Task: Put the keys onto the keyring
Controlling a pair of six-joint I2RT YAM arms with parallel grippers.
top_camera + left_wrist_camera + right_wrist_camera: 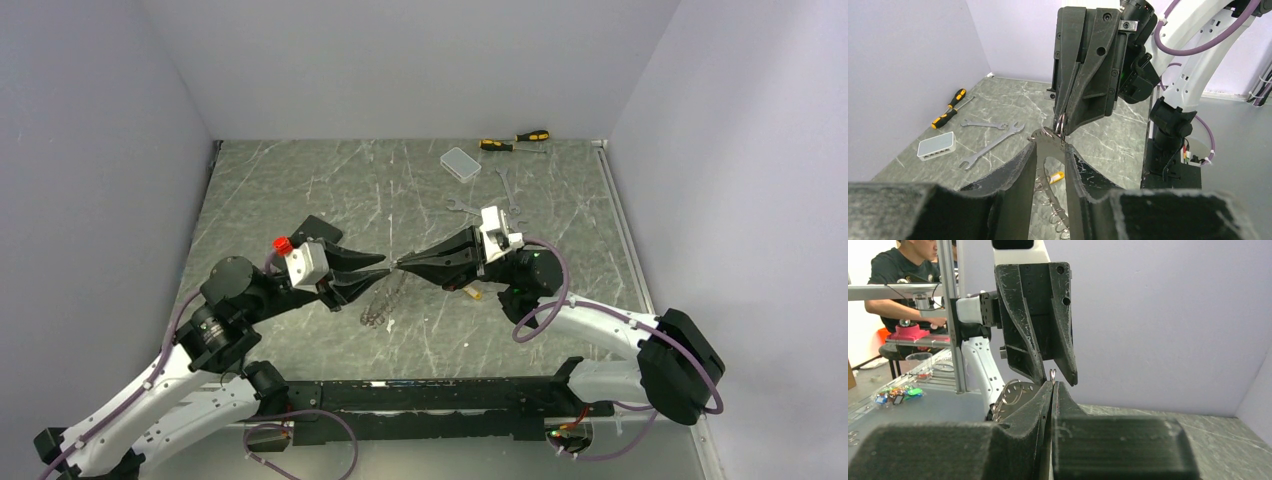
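Observation:
My left gripper (384,267) is shut on the keyring (1048,142), a dark flat ring plate with holes along its edge. Small silver rings (1058,220) hang from it, and it shows as a toothed loop below the fingers in the top view (380,300). My right gripper (402,264) meets the left one tip to tip. It is shut on one small silver ring (1052,374) at the plate's top edge, also visible in the left wrist view (1060,122). The yellow-headed key (1055,176) lies on the table under the grippers, beside the right arm (472,293).
Two silver wrenches (462,207) (993,145) lie beyond the right gripper. A clear plastic box (460,163) (936,145) and two yellow-and-black screwdrivers (515,142) (950,107) sit at the back. Grey walls enclose the table on three sides.

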